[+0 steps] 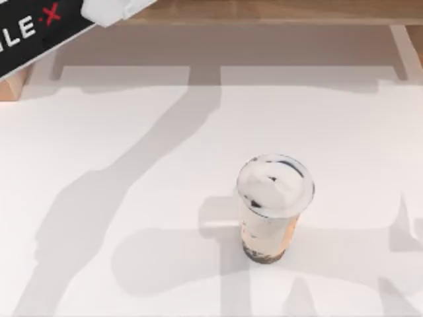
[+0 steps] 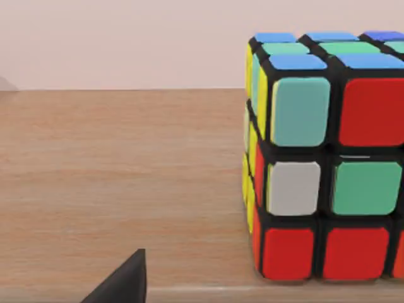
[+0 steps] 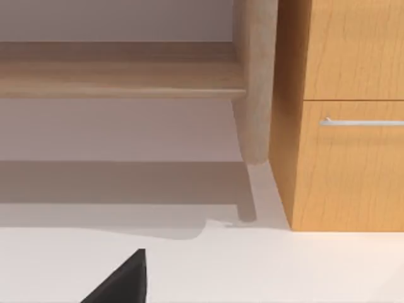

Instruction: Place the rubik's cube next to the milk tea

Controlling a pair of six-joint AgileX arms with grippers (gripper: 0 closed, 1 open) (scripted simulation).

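Note:
The milk tea [image 1: 274,205] stands upright on the white table, right of centre and toward the front; it is a clear cup with a whitish lid and dark pearls at its base. The rubik's cube [image 2: 322,164] rests on a wooden shelf surface [image 2: 126,177], close in front of my left wrist camera, with red, green, white, blue and yellow stickers showing. A dark piece of my left gripper [image 2: 120,284] sits low in that view, short of the cube and off to its side. My left arm [image 1: 39,26] reaches over the table's back left corner.
A wooden shelf [image 1: 277,10] runs along the back of the table. The right wrist view has a wooden cabinet [image 3: 347,63] with a metal drawer handle [image 3: 360,122], a shelf post [image 3: 255,82], the white tabletop [image 3: 284,265] and a dark piece of my right gripper [image 3: 120,284].

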